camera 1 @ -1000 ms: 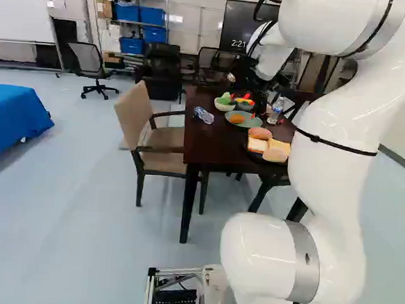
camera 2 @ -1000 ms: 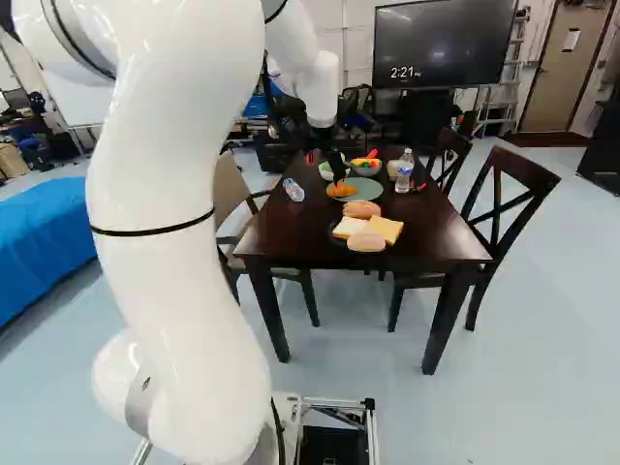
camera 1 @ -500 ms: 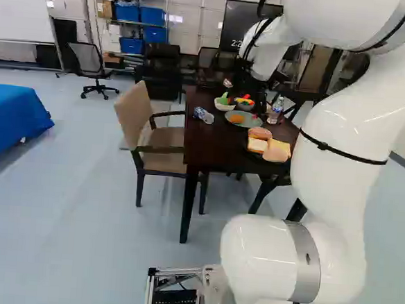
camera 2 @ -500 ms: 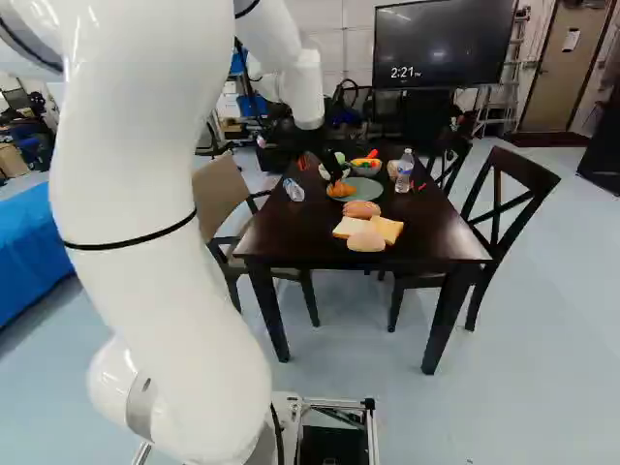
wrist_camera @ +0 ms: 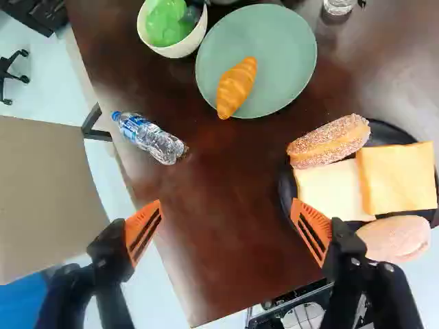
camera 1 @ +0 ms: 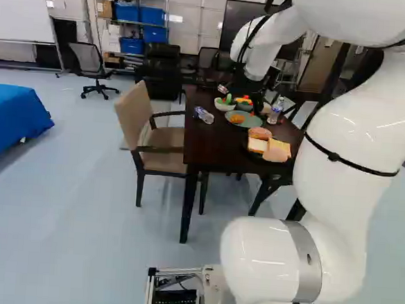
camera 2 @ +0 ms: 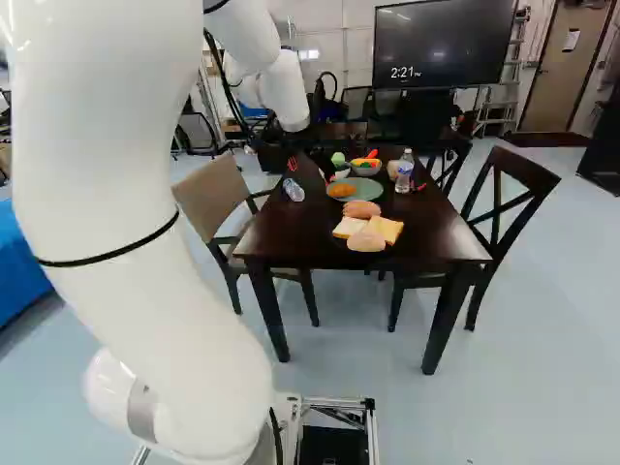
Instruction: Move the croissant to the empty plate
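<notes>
In the right base view my gripper (camera 2: 308, 163) hangs over the table's far left part, beyond the croissant (camera 2: 341, 190). The wrist view shows the gripper (wrist_camera: 228, 219) open, its orange-padded fingers wide apart with only bare tabletop visible between them. Ahead of it, the golden croissant (wrist_camera: 236, 88) lies on the round green plate (wrist_camera: 291, 58), close to the rim, with one end reaching the edge. That plate holds nothing else. A black plate (wrist_camera: 396, 134) beside the gripper carries bread rolls and slices.
On the dark table (wrist_camera: 219, 171) a water bottle (wrist_camera: 149, 137) lies on its side; another bottle (camera 2: 405, 171) stands upright. A white bowl (wrist_camera: 180, 48) with green items and a bowl of coloured food (camera 2: 365, 168) are near the green plate. Chairs (camera 2: 513, 208) flank the table.
The gripper has drawn away from the croissant, toward the left in the right base view, the arm leaning further that way. Croissant and plate have stayed put. The base has not moved.
</notes>
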